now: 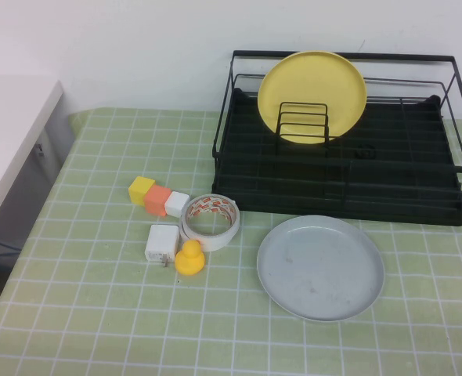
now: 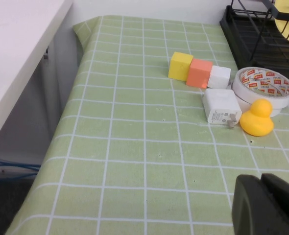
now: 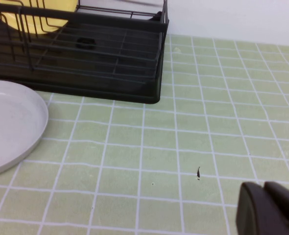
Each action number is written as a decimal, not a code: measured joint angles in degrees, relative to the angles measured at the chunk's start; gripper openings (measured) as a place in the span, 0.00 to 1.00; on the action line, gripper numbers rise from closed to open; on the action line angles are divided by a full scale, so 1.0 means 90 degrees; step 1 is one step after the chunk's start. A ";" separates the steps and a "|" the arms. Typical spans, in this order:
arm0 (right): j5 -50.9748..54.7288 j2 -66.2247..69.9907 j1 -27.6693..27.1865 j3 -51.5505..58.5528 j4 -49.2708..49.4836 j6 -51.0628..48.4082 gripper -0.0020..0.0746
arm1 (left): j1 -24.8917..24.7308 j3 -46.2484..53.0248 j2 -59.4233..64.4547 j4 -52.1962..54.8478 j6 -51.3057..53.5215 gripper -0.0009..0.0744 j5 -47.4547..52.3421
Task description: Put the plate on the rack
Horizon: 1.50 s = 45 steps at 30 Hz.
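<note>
From the high view, you have the plate (image 1: pixel 320 268) lying flat on the desk (image 1: pixel 98 313), just in front of the rack (image 1: pixel 348 180) and apart from it. The rack sits behind it, toward the wall, with a yellow plate (image 1: pixel 312 95) already standing upright among the dividers. No arm shows in this view. The plate lies on the right half of the desk, so I judge the right arm the nearer one. Being round, the plate has no long axis; any part of the rim serves, and the near-right edge looks the easiest to reach.

In the left wrist view, the left gripper (image 2: pixel 269 205) shows only as a dark tip low in the picture, hovering over bare desk. Its jaws are closed, with nothing between them. Ahead of it sit a duck (image 2: pixel 257 117), a charger (image 2: pixel 221 106), a tape roll (image 2: pixel 263 86) and three blocks (image 2: pixel 199 72). The plate is not in this picture, so this arm is badly placed for it.

In the right wrist view, the right gripper (image 3: pixel 272 208) is again just a dark tip over the desk, its jaws closed on nothing. The plate's rim (image 3: pixel 17 127) appears well away from it across the desk, with the rack corner (image 3: pixel 152 73) beyond. You would need to swing toward that rim.
</note>
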 joint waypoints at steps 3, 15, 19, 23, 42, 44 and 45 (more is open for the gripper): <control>-0.0018 0.0000 0.0000 0.0000 0.0066 0.0000 0.04 | 0.0000 0.0000 0.0000 -0.0200 0.0000 0.01 -0.0016; -0.0327 0.0000 0.0000 0.0055 0.5686 0.1370 0.04 | 0.0000 0.0013 0.0000 -0.6315 -0.0318 0.01 -0.3111; -0.0354 0.0000 0.0000 0.0055 0.5763 0.1157 0.04 | 0.0000 0.0013 0.0000 -0.8508 -0.0318 0.01 -0.4583; -0.0350 0.0000 0.0000 0.0055 0.5751 0.0835 0.04 | 0.0000 0.0013 -0.0012 -0.9939 -0.0175 0.01 -0.5837; -0.0157 0.0000 0.0000 0.0055 0.5740 -0.0728 0.04 | 0.0000 0.0013 -0.0025 -0.9236 0.0333 0.01 -0.3746; -0.0157 0.0000 0.0000 0.0055 0.5740 -0.0743 0.04 | 0.0000 0.0013 -0.0025 -0.8316 0.0585 0.01 -0.3217; -0.0157 0.0000 0.0000 0.0055 0.5740 -0.0743 0.04 | 0.0000 -0.0032 -0.0025 -0.7817 0.0739 0.01 -0.2849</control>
